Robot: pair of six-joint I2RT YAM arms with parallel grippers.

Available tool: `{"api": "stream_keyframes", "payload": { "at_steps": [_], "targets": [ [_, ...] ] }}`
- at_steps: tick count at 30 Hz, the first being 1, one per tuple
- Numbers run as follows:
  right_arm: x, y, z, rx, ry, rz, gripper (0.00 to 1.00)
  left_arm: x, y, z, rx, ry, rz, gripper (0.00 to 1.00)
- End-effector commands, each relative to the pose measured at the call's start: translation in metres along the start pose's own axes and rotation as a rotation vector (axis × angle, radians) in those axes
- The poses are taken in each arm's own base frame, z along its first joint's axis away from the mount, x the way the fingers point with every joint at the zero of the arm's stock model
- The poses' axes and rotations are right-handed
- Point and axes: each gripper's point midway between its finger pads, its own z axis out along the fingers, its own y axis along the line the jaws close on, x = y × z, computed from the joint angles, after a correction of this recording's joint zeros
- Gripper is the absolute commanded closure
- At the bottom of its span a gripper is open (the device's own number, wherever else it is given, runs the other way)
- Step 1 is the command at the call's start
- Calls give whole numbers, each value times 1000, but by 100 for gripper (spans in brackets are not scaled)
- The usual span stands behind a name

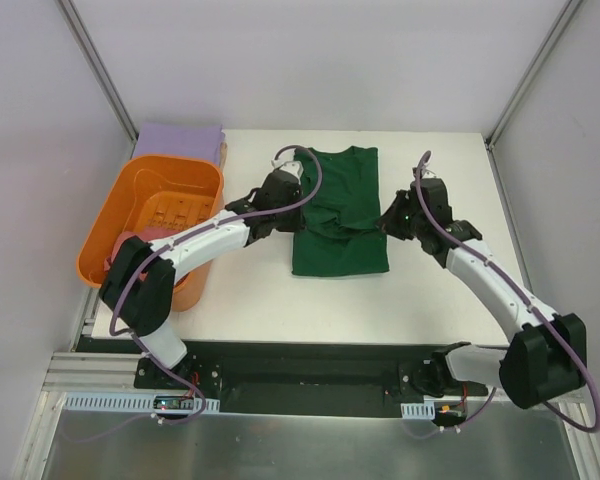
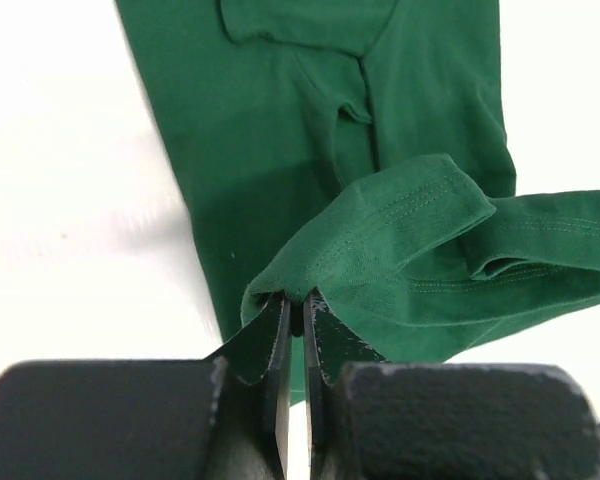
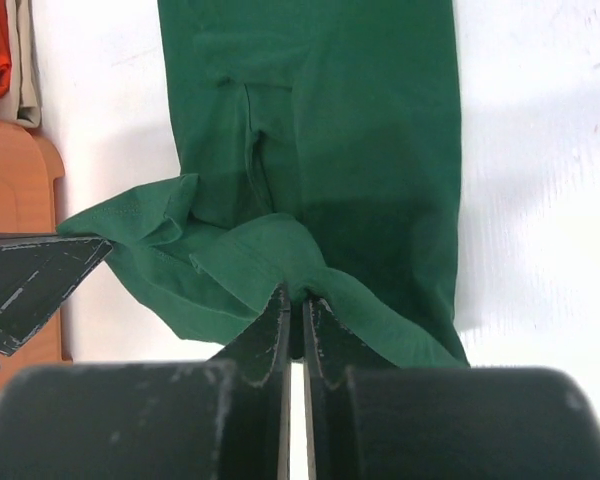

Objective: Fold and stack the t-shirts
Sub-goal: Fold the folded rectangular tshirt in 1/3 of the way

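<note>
The dark green t-shirt (image 1: 342,215) lies on the white table, narrowed lengthwise, with its middle bunched up. My left gripper (image 1: 292,207) is shut on a fold of the shirt's left edge; in the left wrist view the cloth (image 2: 380,230) rises into the closed jaws (image 2: 296,300). My right gripper (image 1: 388,222) is shut on the shirt's right edge; in the right wrist view the green cloth (image 3: 340,150) is pinched at the fingertips (image 3: 297,295). A pale lavender shirt (image 1: 180,139) lies folded at the back left. A pinkish-red shirt (image 1: 140,236) sits in the basket.
The orange plastic basket (image 1: 195,172) stands at the left of the table, close by my left arm; its edge shows in the right wrist view (image 3: 15,200). Bare white table (image 1: 440,170) lies to the right of and in front of the green shirt.
</note>
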Motion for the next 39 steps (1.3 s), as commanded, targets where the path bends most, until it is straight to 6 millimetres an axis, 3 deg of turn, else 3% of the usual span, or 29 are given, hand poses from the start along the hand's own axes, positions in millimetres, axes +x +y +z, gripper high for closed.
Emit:
{"api": "stream_keyframes", "payload": {
  "at_steps": [1, 13, 18, 24, 26, 29, 31, 35, 38, 39],
  "targets": [
    [-36, 25, 10, -107, -46, -27, 99, -34, -4, 8, 41, -48, 39, 100],
    [-58, 13, 63, -83, -3, 2, 99, -52, 17, 45, 37, -13, 34, 100],
    [-64, -10, 88, 10, -21, -6, 98, -49, 28, 59, 30, 20, 14, 100],
    [-60, -23, 115, 25, 21, 11, 92, -41, 37, 75, 27, 75, -12, 95],
    [-61, -24, 121, 29, 25, 19, 87, -39, 41, 78, 19, 88, -23, 87],
    [-67, -21, 121, 4, 29, -14, 55, -45, 39, 73, 30, 82, -16, 58],
    [-70, -15, 113, -14, 26, -38, 35, -51, 33, 62, 50, 65, -11, 28],
    [-57, -8, 90, -46, 32, -74, 19, -44, 25, 34, 93, 66, -37, 2],
    [-32, -2, 68, -77, 60, -114, 0, -22, 24, 14, 122, 80, -70, 1],
    [-19, -3, 61, -83, 80, -123, 4, -11, 26, 9, 128, 86, -84, 1]
  ]
}}
